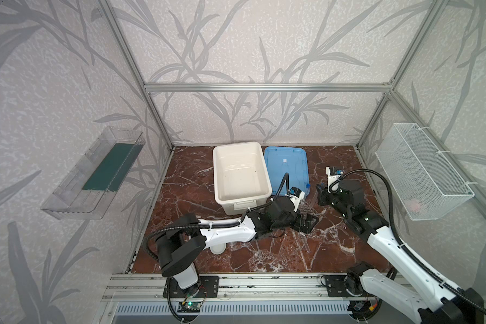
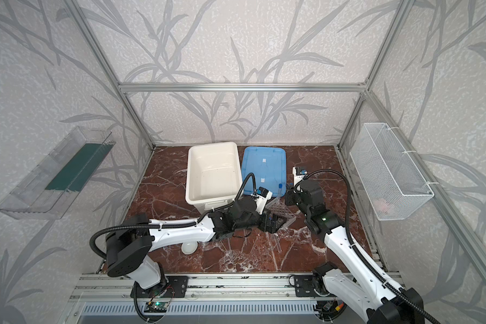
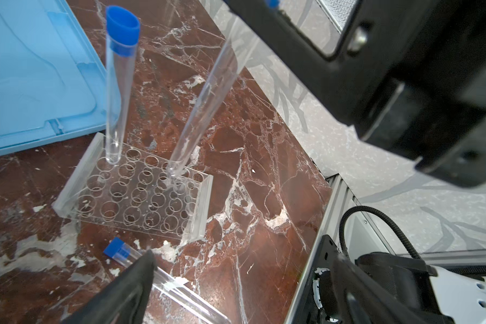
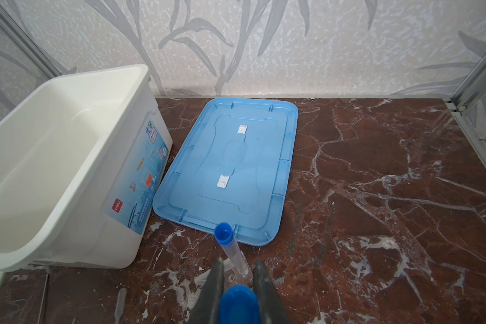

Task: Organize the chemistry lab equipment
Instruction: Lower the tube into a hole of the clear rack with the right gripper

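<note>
**Top views.** The rack (image 2: pixel 286 213) sits on the table (image 2: pixel 166 196) just in front of the blue lid (image 2: pixel 264 165), between both arms. The white dish (image 1: pixel 218 249) lies well apart, partly under the left arm. Hazard: both wrists crowd the rack, and a swing by either arm could strike the other.

**Left wrist view.** 1 standing tube (image 3: pixel 118 92) is seated upright in a hole at the rack's edge. The leaning tube (image 3: pixel 205 103) has its tip at a rack hole but is tilted; whether it has entered cannot be told. Hazard: pressing down at this tilt could jam the tip on the hole rim. That could drag the light rack and topple the standing tube. The left gripper (image 3: pixel 244 256) has its jaws wide apart and holds nothing. 1 finger is near the loose tube (image 3: pixel 177 290), which lies beside the rack. Hazard: this round tube may roll when pinched.

**Right wrist view.** The right gripper (image 4: pixel 239 261) is clamped on the leaning tube's upper end, by its blue cap. Hazard: the smooth tube could pivot or slip in the grip.
</note>
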Controlling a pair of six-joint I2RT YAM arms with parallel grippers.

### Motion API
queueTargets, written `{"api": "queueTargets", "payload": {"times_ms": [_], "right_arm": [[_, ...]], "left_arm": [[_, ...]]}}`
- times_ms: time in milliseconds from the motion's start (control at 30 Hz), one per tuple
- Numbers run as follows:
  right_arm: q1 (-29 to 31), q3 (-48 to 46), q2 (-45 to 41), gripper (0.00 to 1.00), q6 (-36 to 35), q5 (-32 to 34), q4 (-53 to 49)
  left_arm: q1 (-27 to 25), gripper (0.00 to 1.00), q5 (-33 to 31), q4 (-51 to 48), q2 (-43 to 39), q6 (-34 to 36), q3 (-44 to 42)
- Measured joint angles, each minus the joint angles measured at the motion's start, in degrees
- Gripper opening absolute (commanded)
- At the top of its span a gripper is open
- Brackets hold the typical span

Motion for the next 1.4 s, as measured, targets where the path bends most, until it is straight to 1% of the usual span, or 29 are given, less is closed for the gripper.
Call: {"api": "queueTargets", "payload": {"times_ms": [333,533,1000,1400], "right_arm": [[0.0,-5.8,3.7,0.18,-3.0,1.9,11.2],[0.0,-6.6,6.6,0.18,-3.6,3.1,14.4],[0.0,-7.9,7.6,0.18,-3.3,3.3,18.4],[0.0,-8.9,5.5,0.18,-2.7,3.3,17.4]], "left_arm": [[0.6,0.99,-2.5,-1.4,1.3,-1.2,0.0],[0.5,0.99,-2.5,-1.9,1.6,-1.2,0.0],[0.5,0.99,-2.7,-2.1,2.1,-1.3,0.0],[0.5,0.99,-3.5,-2.1,2.1,-1.6,0.0]]}}
